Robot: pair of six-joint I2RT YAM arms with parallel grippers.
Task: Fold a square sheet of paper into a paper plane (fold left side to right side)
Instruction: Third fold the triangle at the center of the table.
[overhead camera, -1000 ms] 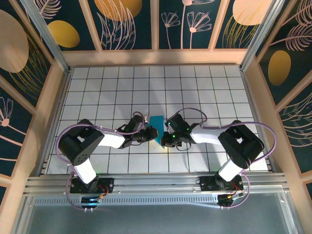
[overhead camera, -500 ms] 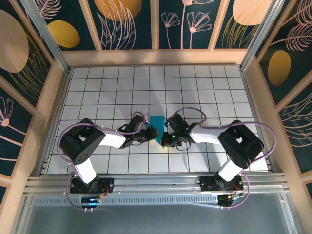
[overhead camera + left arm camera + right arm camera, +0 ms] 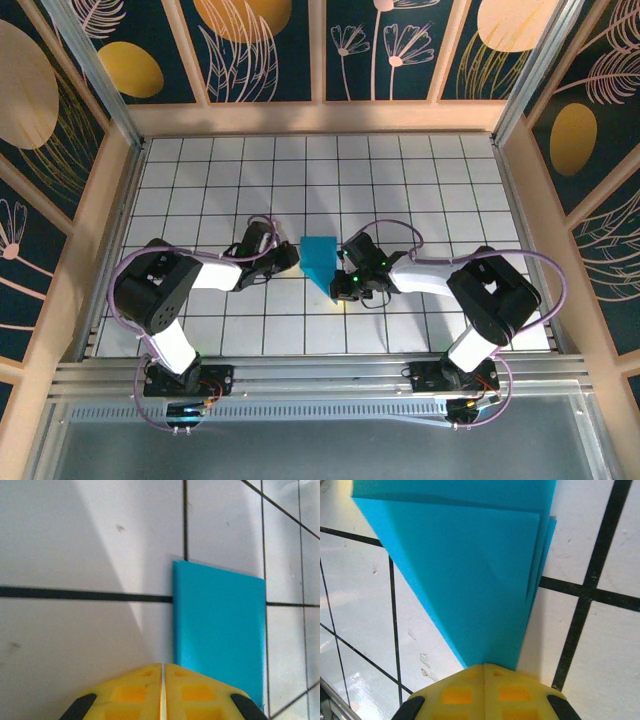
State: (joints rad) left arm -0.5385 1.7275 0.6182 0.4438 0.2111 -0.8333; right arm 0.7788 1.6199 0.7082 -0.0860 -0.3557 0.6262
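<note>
Backing away from the folded sheet of paper, the left tool now sits just to the paper's left with bare tile between. A second ago it was over the paper's left edge. Its yellow fingertips are slightly apart and hold nothing. That retreat suggests the left-to-right fold has been pressed and released, so another crease probably comes next.

The right tool has stayed at the paper's near, pointed end. Its jaws are closed, and in the right wrist view the point of the paper runs in under the tips. Whether it is pinched or merely pinned to the worktop I cannot tell.

The paper lies flat on the white tiles between the two tools — turquoise, square-cut at the far end and tapering to a point at the near end. Along its right side several layered edges show slightly offset, so the layers are not perfectly aligned. Seen from the left wrist, its straight-edged end looks crisp and flat.
</note>
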